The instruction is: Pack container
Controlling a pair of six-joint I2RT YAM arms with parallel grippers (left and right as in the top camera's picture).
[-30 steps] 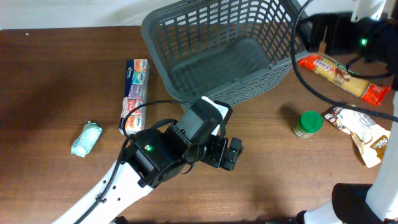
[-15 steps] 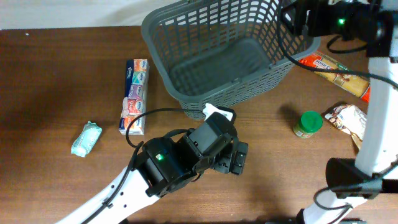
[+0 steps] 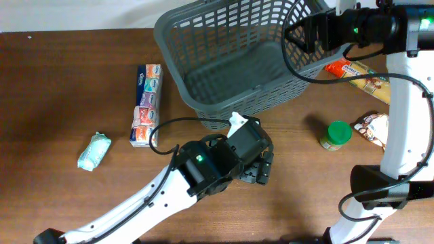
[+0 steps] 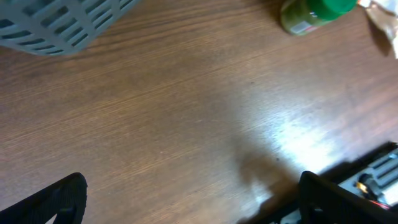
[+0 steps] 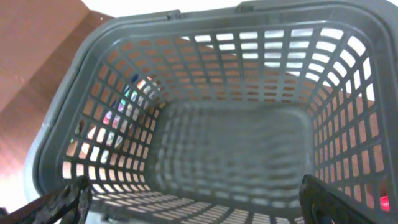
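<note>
Grey plastic basket (image 5: 205,155) sits right below my right claw (image 5: 193,194), jaws apart; left claw (image 4: 193,186) also spread, green-lidded jar (image 4: 314,12) ahead.

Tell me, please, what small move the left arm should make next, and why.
Probably shift the left claw right, toward the jar: the claw is open and empty over bare table, the jar stands nearest, and the basket holds nothing yet.

A brown wooden bench (image 3: 54,81) is carrying everything. A long multi-coloured pack of tissues (image 3: 146,105) is lying left of centre, with a crumpled pale teal packet (image 3: 93,150) sitting to its lower left. At the right, a green-lidded jar (image 3: 336,135) is sitting below an orange-red pasta packet (image 3: 359,76), beside a brown-and-white bag (image 3: 376,129).
</note>
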